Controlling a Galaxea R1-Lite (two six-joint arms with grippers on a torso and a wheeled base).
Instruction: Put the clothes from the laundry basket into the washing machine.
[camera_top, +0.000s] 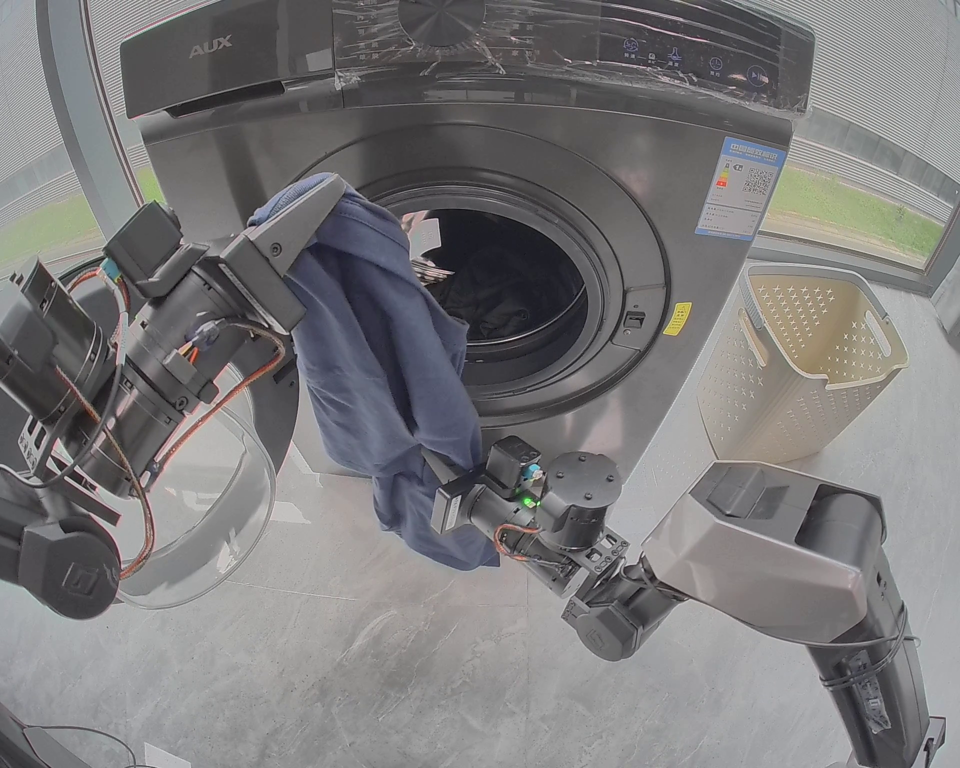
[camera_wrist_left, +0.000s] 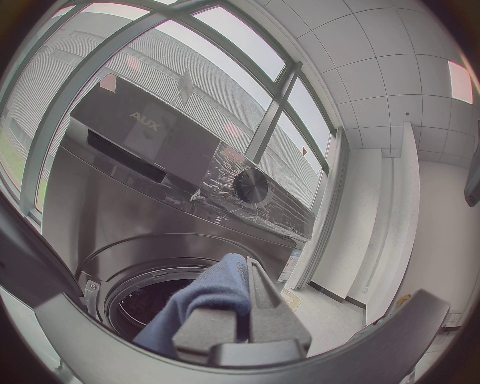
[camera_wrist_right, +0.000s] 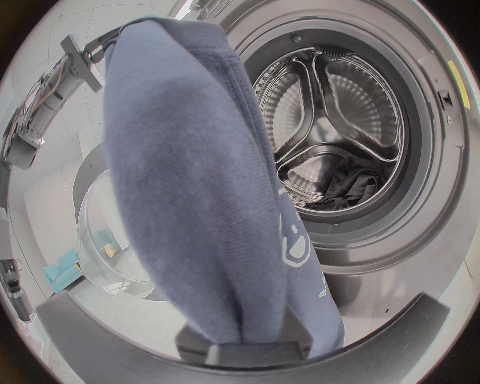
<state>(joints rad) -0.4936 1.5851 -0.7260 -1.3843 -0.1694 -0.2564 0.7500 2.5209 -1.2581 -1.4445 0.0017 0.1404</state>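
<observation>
Hanging upright before the drum (camera_top: 520, 290), the garment (camera_top: 380, 360) is clamped up top by the left end effector (camera_top: 318, 198), low down by the right end effector (camera_top: 440, 478).

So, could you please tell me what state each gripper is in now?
Left gripper: shut on the blue garment, up high.
Right gripper: shut on it, lower down.

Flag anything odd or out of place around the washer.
Crinkled plastic film covers the control panel of the washing machine, as if never unwrapped. Otherwise fine: blue garment hangs gripped by left gripper and right gripper.
</observation>
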